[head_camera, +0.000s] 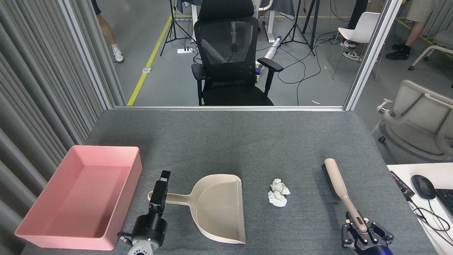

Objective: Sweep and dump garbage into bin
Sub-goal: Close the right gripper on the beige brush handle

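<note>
Right gripper (361,226) is clenched on the beige brush handle (348,207); left gripper (161,193) is open and empty above the beige plastic dustpan's handle. Left of the right gripper lie two crumpled white tissue wads (278,192), probably light and soft, better swept than pinched.

No text, label, brand, number or sign can be read anywhere in the head view. The small dark device (403,187) at the edge of the white desk (396,168) on the right carries tiny marks, but they are too small and blurred to make out
</note>
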